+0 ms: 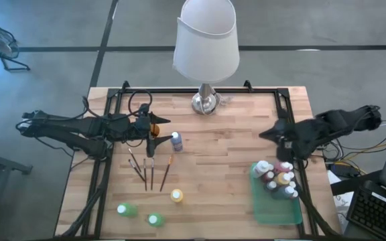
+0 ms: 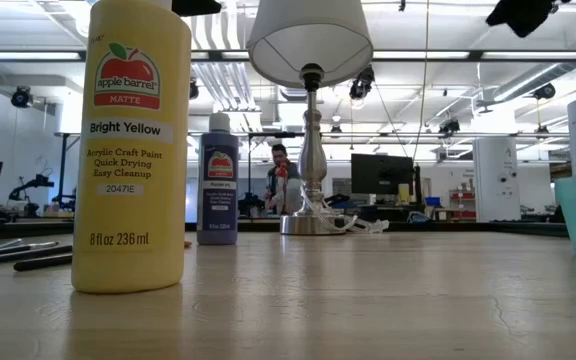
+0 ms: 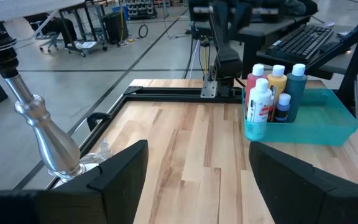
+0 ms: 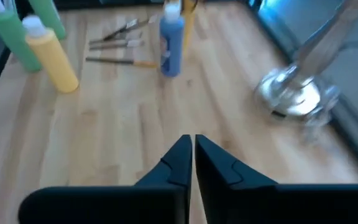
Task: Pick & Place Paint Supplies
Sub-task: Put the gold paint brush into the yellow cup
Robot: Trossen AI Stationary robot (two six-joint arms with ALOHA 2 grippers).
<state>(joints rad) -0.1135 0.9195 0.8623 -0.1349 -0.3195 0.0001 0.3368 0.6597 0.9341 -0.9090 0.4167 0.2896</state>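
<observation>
The right gripper has its two dark fingers pressed together with nothing between them; it hangs over bare wood of the light butcher-block table, just beside the flat green rectangular tray. In this tray stands a tight cluster of white-capped paint bottles; from above they overlap, so an exact count is not possible, but the left wrist view shows at least five.

The left gripper is on the other side of the table with its fingers spread wide and empty, just beside one blue paint bottle with a white cap.

Near it lie five thin dark-handled paintbrushes, fanned out on the wood. Farther toward the front edge stand three more bottles: one yellow bottle and two green bottles, the second green one near the first.

One tall lamp with a white shade and a silver base stands at the back edge, well apart from the tray.
</observation>
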